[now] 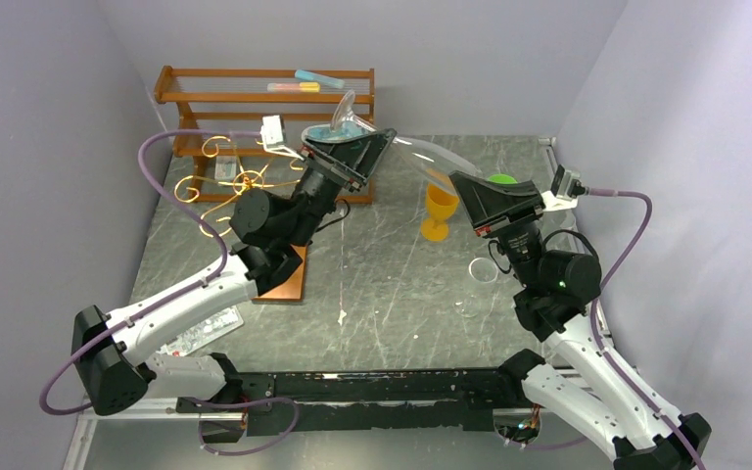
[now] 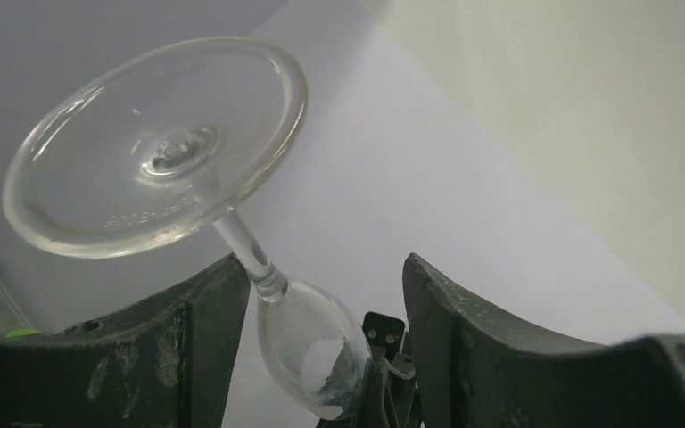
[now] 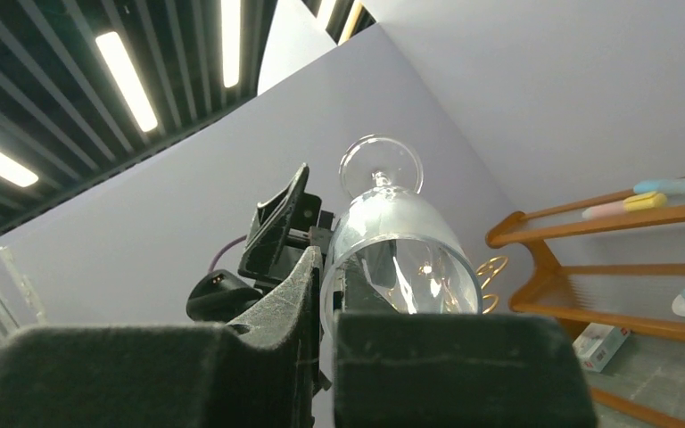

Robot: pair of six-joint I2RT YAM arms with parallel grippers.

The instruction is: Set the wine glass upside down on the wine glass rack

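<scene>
The clear wine glass [image 1: 421,152] hangs in the air, lying nearly level between my two arms. My right gripper [image 1: 462,184] is shut on the rim of its bowl [image 3: 401,250], with the glass wall pinched between the fingers [image 3: 294,294]. Its foot [image 2: 156,147] points away toward the left arm. My left gripper [image 2: 321,263] is open, its jaws standing either side of the stem [image 2: 245,250] and bowl, with a gap to the right finger [image 2: 473,339]. The gold wire wine glass rack [image 1: 225,186] stands on its copper-brown base [image 1: 289,279] at the left, partly hidden by the left arm.
A brown wooden shelf [image 1: 264,98] with small coloured items stands at the back left. A yellow goblet [image 1: 439,211] and a green object [image 1: 499,179] stand near the right arm, and a clear ring-shaped object [image 1: 483,269] lies beside it. A packet [image 1: 196,333] lies near the left.
</scene>
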